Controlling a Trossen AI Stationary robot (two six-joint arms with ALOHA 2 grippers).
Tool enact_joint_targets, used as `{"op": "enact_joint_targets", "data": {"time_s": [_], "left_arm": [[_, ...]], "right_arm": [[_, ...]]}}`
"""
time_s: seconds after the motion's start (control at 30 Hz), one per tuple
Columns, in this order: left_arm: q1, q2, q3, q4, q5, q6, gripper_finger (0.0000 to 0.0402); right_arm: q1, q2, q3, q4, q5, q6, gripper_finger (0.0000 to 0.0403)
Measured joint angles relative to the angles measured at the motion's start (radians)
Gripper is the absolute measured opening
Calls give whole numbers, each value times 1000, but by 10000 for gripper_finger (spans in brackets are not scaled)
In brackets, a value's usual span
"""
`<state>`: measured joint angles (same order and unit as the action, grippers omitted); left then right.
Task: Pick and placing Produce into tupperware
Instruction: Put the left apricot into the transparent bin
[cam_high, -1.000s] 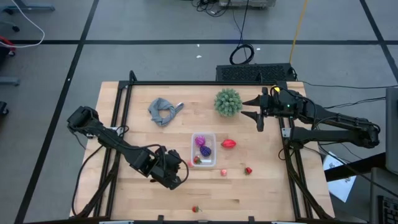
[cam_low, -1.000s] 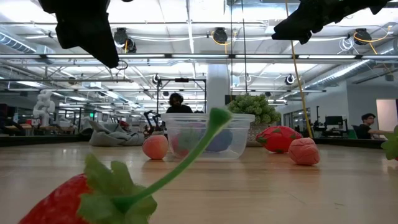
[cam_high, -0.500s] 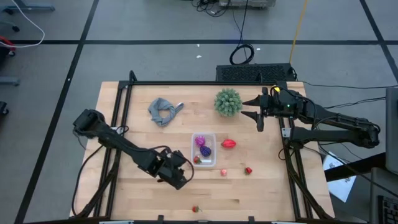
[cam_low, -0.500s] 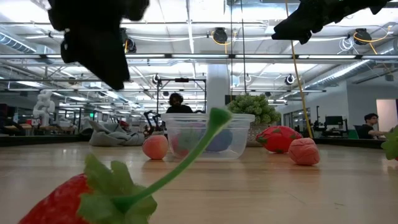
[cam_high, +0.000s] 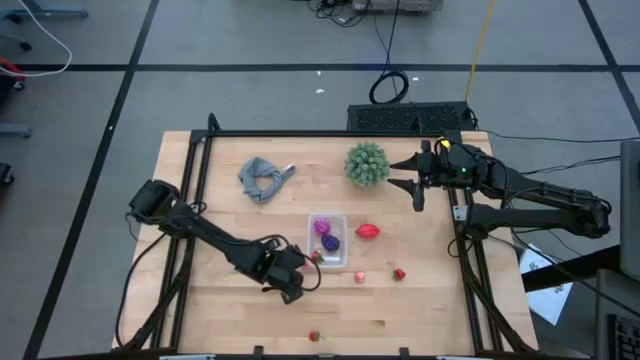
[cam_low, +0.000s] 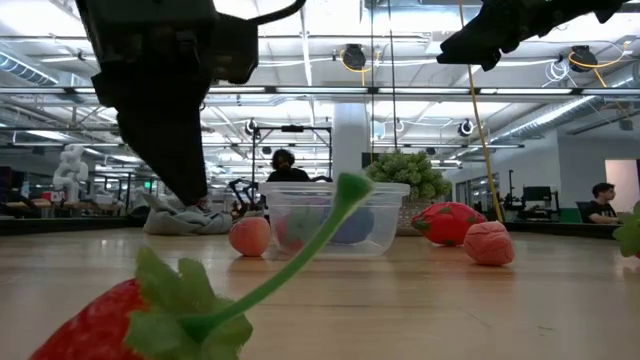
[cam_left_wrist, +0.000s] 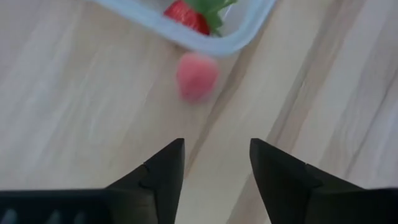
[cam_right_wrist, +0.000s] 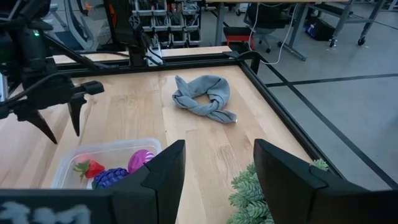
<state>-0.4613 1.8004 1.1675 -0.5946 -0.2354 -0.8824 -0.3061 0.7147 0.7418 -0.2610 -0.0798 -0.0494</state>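
high: straight down, far | low: table level, near | wrists: forward, near | shared: tupperware (cam_high: 328, 240)

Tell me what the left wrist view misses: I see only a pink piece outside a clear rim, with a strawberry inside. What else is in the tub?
Observer: The tub also holds a magenta piece and a purple piece.
Operator: Is anything loose besides the pink piece?
Observer: Yes, four: a red piece right of the tub, a pink ball and a small red piece nearer the front, and a loose strawberry at the front edge.
Operator: Where is the right arm?
Observer: The right gripper is open, raised beside the plant.
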Motion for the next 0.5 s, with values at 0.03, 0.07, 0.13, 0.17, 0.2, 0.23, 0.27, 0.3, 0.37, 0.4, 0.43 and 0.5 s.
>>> {"op": "enact_joint_targets", "data": {"time_s": [0.03,0.07,0.13,0.17,0.2,0.23,0.27,0.3,0.37,0.4,0.43,0.5], "left_arm": [[-3,0,0,7,-12,20,192],[-6,0,0,11,-29,36,195],[-7,0,0,10,-47,52,200],[-7,0,0,12,-51,58,202],[-6,0,0,16,-55,68,204],[-5,0,0,22,-55,81,206],[-5,0,0,28,-56,92,207],[-5,0,0,31,-57,100,208],[1,12,0,43,-55,103,209],[2,15,0,44,-54,103,209],[3,16,0,43,-53,102,209],[8,25,1,68,-50,102,210]], "right_arm": [[0,0,0,0,0,0,183],[0,0,0,0,0,0,183],[0,0,0,0,0,0,183],[0,0,0,0,0,0,183],[0,0,0,0,0,0,183],[0,0,0,0,0,0,183],[0,0,0,0,0,0,183],[0,0,0,0,0,0,183],[0,0,0,-1,0,0,183],[0,0,0,-1,0,0,183],[0,0,0,-2,0,0,183],[0,0,0,-3,0,0,183]]}}
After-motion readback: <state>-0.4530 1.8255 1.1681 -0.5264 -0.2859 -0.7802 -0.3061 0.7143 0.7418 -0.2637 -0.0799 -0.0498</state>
